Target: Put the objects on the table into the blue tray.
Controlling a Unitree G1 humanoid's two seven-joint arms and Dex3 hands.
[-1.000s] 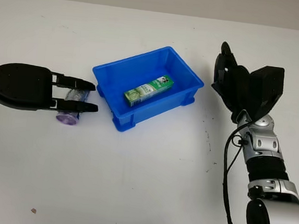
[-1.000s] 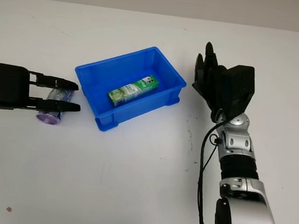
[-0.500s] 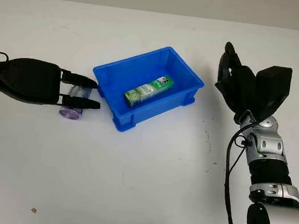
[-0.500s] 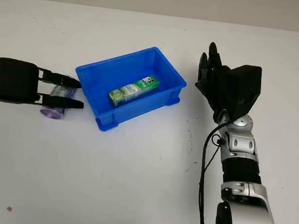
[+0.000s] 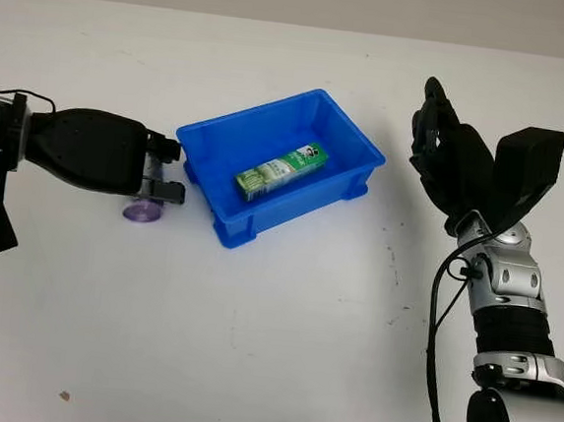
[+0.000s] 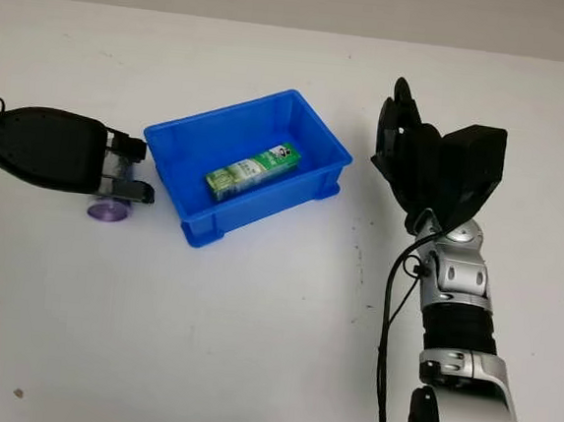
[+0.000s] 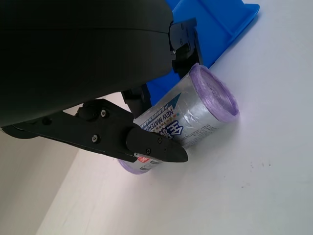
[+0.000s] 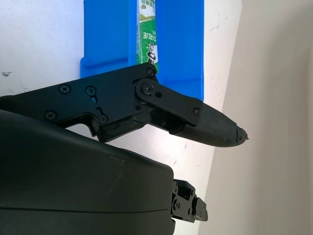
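Left robot hand (image 5: 163, 171) pinches the purple-capped roll (image 7: 188, 121) (label reads "NEW MATERIAL") beside blue tray (image 5: 353, 138).

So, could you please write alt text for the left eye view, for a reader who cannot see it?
The robot's left hand closes around a purple-capped roll lying on the white table, just left of a blue tray holding a green box. The right hand is raised, open, to the tray's right.
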